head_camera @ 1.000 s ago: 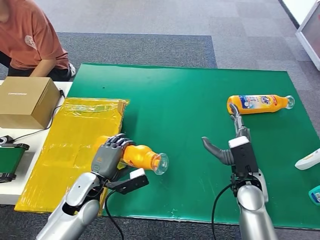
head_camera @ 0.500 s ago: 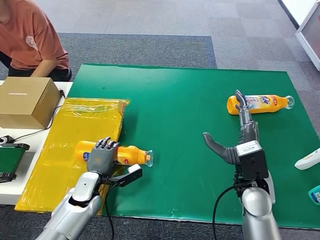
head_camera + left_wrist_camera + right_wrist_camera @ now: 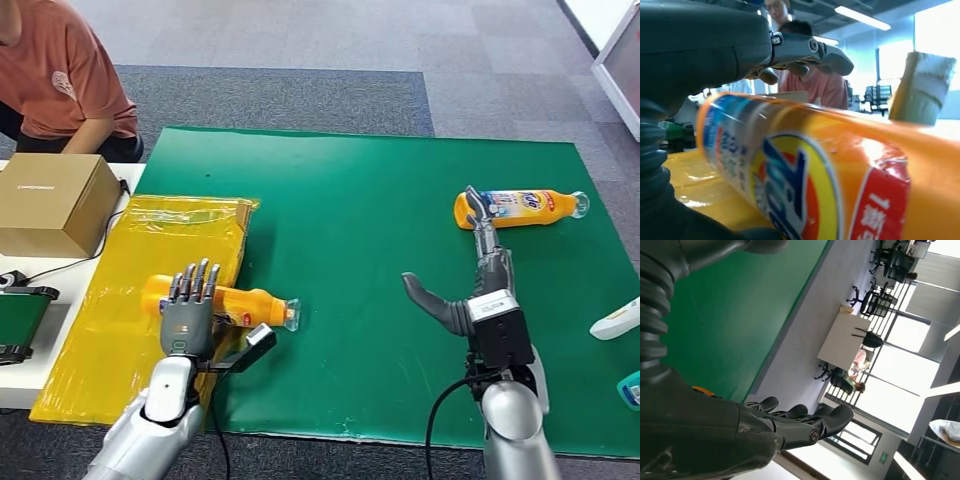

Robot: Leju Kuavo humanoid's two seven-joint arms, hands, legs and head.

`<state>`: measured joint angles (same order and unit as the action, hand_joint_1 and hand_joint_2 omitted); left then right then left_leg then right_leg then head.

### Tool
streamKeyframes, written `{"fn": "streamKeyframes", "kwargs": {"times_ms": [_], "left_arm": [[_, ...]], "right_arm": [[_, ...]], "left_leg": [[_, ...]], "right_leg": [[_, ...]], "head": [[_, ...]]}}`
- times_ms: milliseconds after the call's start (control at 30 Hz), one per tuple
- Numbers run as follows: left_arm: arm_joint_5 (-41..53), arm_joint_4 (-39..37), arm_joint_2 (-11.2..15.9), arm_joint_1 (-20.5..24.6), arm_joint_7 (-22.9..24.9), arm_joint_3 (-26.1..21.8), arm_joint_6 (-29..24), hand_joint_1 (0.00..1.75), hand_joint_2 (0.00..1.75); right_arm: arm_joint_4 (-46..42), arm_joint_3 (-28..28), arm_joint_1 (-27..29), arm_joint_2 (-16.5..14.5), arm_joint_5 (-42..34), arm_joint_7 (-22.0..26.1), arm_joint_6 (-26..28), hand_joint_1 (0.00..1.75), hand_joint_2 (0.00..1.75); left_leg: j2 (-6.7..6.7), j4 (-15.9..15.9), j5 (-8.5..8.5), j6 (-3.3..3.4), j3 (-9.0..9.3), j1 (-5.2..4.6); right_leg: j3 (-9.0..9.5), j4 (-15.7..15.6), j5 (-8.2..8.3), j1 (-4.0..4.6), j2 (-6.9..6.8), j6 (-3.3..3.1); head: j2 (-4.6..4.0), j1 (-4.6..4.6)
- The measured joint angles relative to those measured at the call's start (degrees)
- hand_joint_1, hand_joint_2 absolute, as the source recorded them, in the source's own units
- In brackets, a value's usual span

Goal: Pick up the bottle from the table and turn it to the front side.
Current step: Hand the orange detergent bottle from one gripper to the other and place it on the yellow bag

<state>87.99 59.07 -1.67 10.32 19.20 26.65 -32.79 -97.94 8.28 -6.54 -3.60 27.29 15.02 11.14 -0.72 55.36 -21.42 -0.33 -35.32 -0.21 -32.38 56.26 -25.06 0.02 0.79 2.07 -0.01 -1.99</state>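
Observation:
An orange bottle (image 3: 241,305) lies on its side across the edge of the yellow sheet (image 3: 136,260) and the green mat (image 3: 355,230), cap pointing right. My left hand (image 3: 187,315) hovers over its base end with fingers straightened and spread, no longer gripping. In the left wrist view the bottle's label (image 3: 798,175) faces the camera, with the fingers (image 3: 810,50) lifted off it. A second orange bottle (image 3: 528,207) lies at the far right. My right hand (image 3: 487,265) is open, thumb out to the left, its fingertips (image 3: 475,205) high above the table, only overlapping that bottle's base end in view.
A cardboard box (image 3: 53,200) stands on the white table at the left, with a green bin (image 3: 19,315) below it. A person in an orange shirt (image 3: 60,80) sits behind it. A white object (image 3: 615,320) and a teal one (image 3: 630,390) lie at the right edge.
My left hand lowered the bottle to the left onto the sheet's edge and let go, fingers now straight. My right hand rose a little.

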Motion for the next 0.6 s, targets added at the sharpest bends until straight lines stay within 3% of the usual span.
{"fn": "streamKeyframes", "kwargs": {"times_ms": [100,200,267,333,400,433,567,600], "left_arm": [[0.01,0.83,2.80,0.93,7.50,5.62,-4.82,0.00,1.75],[0.03,5.21,7.98,3.98,17.07,14.62,-6.85,0.00,1.75],[0.03,9.43,11.78,6.38,19.46,19.40,-7.16,0.00,1.75],[0.03,14.77,15.21,8.00,18.24,21.65,-7.21,0.00,1.75],[0.03,21.77,16.68,6.80,10.79,20.13,-7.27,0.00,1.75],[0.04,25.94,15.71,4.41,3.77,17.49,-7.29,0.00,1.75],[-1.29,40.50,3.45,-8.35,-38.77,2.26,-7.46,0.00,1.75],[-3.67,42.89,1.15,-10.58,-47.38,-0.17,-7.47,0.00,1.75]], "right_arm": [[0.52,0.79,0.04,0.34,-0.28,0.01,0.62,0.00,1.75],[1.15,1.52,0.09,0.91,-0.74,0.06,1.70,0.00,1.75],[1.56,1.88,0.26,1.33,-0.84,0.07,2.51,0.00,1.75],[1.89,2.30,0.59,1.78,-0.92,0.00,3.30,0.00,1.75],[2.09,2.70,1.02,2.19,-0.97,-0.14,4.07,0.00,1.75],[2.13,2.84,1.36,2.40,-0.97,-0.25,4.53,0.00,1.75],[2.10,3.16,2.83,3.03,-0.60,-0.78,6.01,0.00,1.75],[2.00,3.25,3.23,3.06,-0.37,-0.90,6.31,0.00,1.75]], "left_leg": [[0.00,0.00,0.01,-0.01,-0.01,0.02],[-0.01,0.00,0.05,-0.03,-0.04,0.05],[-0.01,0.00,0.07,-0.03,-0.05,0.05],[0.00,0.00,0.08,-0.04,-0.05,0.05],[0.04,0.00,0.04,-0.06,-0.02,0.01],[0.07,0.00,0.01,-0.05,-0.02,-0.05],[0.11,0.03,-0.17,0.15,-0.13,-0.17],[0.11,0.03,-0.20,0.17,-0.13,-0.18]], "right_leg": [[-0.06,0.00,0.00,0.01,0.00,0.00],[-0.07,0.02,0.03,0.04,-0.01,-0.03],[-0.07,0.06,0.05,0.04,-0.01,-0.06],[-0.09,0.10,0.05,0.05,0.01,-0.07],[-0.09,0.12,0.05,0.02,0.10,-0.07],[-0.11,0.11,0.03,-0.04,0.15,-0.04],[-0.16,0.02,-0.10,-0.16,0.19,0.12],[-0.15,-0.02,-0.11,-0.16,0.19,0.14]], "head": [[0.01,0.01],[0.00,0.02],[0.00,0.01],[0.01,0.02],[0.01,-0.01],[0.01,-0.03],[0.01,0.19],[0.01,0.23]]}}
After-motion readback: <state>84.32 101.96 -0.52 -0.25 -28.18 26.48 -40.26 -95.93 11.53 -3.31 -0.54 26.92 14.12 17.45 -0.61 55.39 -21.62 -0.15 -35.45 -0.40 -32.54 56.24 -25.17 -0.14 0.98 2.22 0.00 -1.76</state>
